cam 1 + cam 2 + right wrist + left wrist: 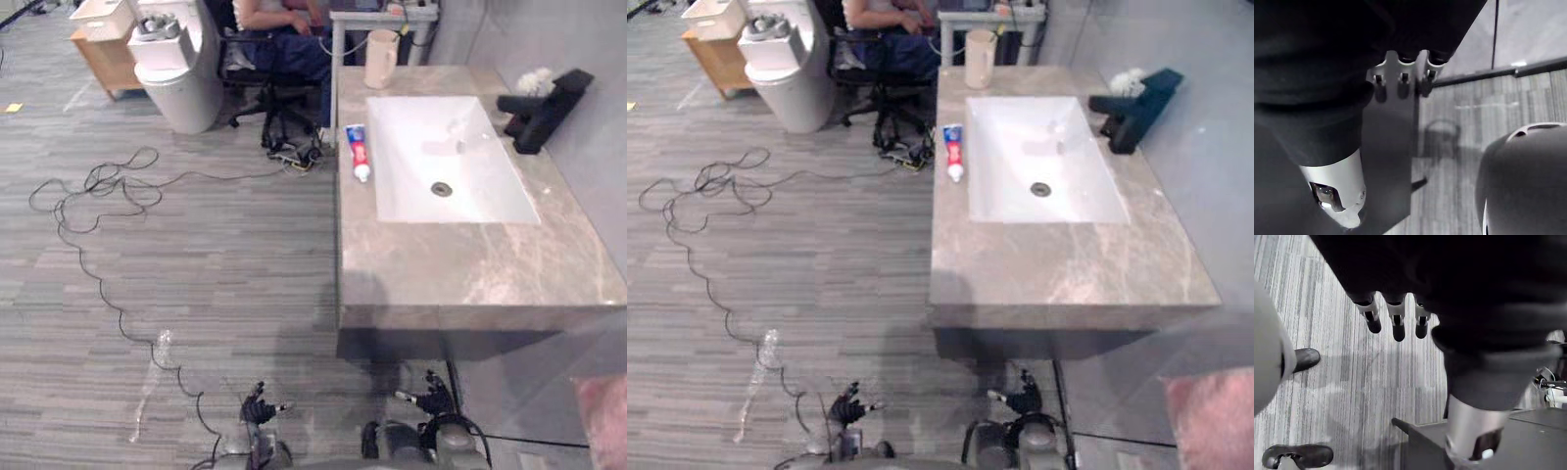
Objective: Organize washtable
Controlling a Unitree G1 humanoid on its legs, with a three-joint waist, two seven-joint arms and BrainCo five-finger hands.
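Observation:
The marble washtable (470,264) stands ahead on the right, with a white sink basin (470,127) set in it. A red, white and blue toothpaste tube (357,152) lies on the counter by the basin's left rim. At the far left corner stands a beige cup (380,59). A black faucet (542,108) rises at the basin's right, with a white fluffy thing (534,80) behind it. My left hand (259,406) and right hand (434,394) hang low over the floor in front of the table, fingers relaxed and holding nothing.
A person sits on a black office chair (279,98) beyond the table's far left corner. A white bin (186,88) and a wooden shelf (103,54) stand further left. A crumpled strip of clear plastic wrap (150,382) lies on the floor by my left side.

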